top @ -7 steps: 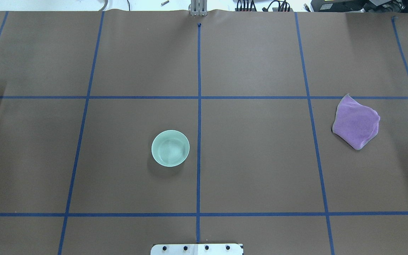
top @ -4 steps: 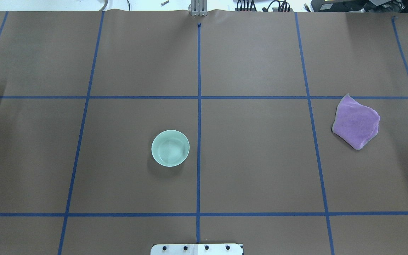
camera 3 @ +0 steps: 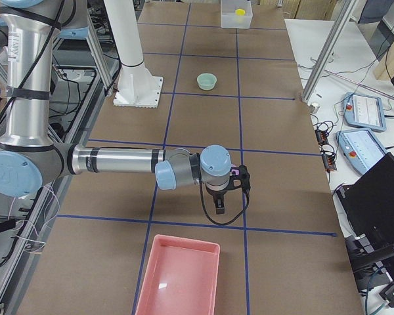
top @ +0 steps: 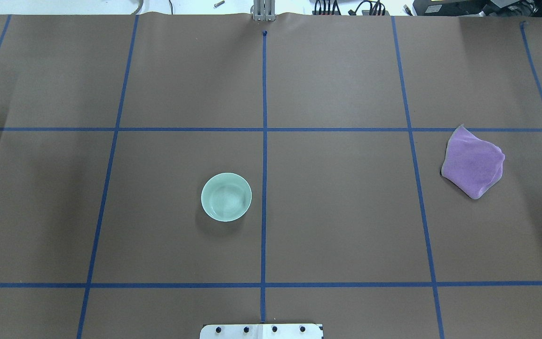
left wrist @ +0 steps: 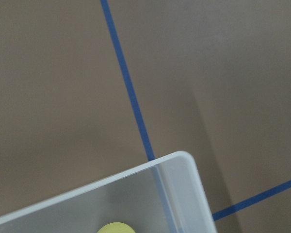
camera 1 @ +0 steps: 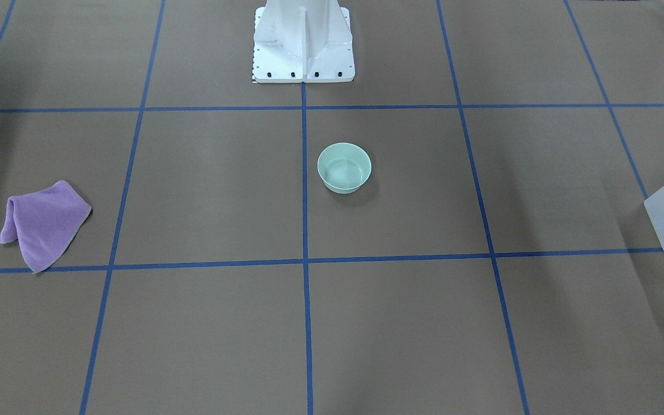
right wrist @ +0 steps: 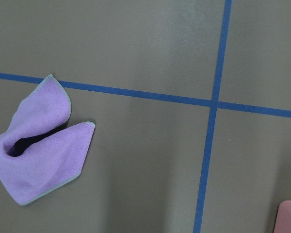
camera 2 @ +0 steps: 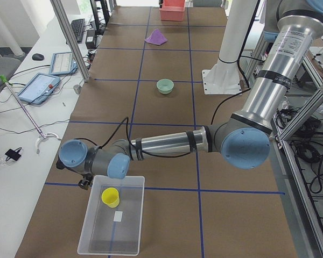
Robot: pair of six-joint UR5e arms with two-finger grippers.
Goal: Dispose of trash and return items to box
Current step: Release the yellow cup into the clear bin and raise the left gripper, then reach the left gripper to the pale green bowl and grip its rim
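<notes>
**Left arm by the box, bowl waiting mid-table**

The left gripper (camera 2: 85, 184) hangs just beside a corner of the box (camera 2: 139, 214). It shows only in the side view, mostly hidden under its wrist, so I cannot tell whether its fingers are apart or together. Its wrist camera looks down on that same box corner and shows no fingers.

Inside the box, near that corner, the yellow cup (camera 2: 110, 197) stands upright. A small white tag (camera 2: 118, 216) lies on the box floor beside it.

The bowl (top: 226, 197) is well apart from the box, out toward the middle of the table. It sits open side up, just on the box's side of the centre tape line (top: 264, 188). Being round, it has no long axis, so its rim can be taken from any side.

Farther from the box, past the centre line, lies a crumpled purple cloth (top: 473, 162). Farthest from the box of all, the right gripper (camera 3: 220, 205) points down at the table near a pink bin (camera 3: 184, 275). It too shows only in a side view, so I cannot tell how its fingers stand.

Judged from this, the bowl is the item left to return. It lies toward the table's middle from the left gripper, and the left arm looks the nearer and better placed.
</notes>
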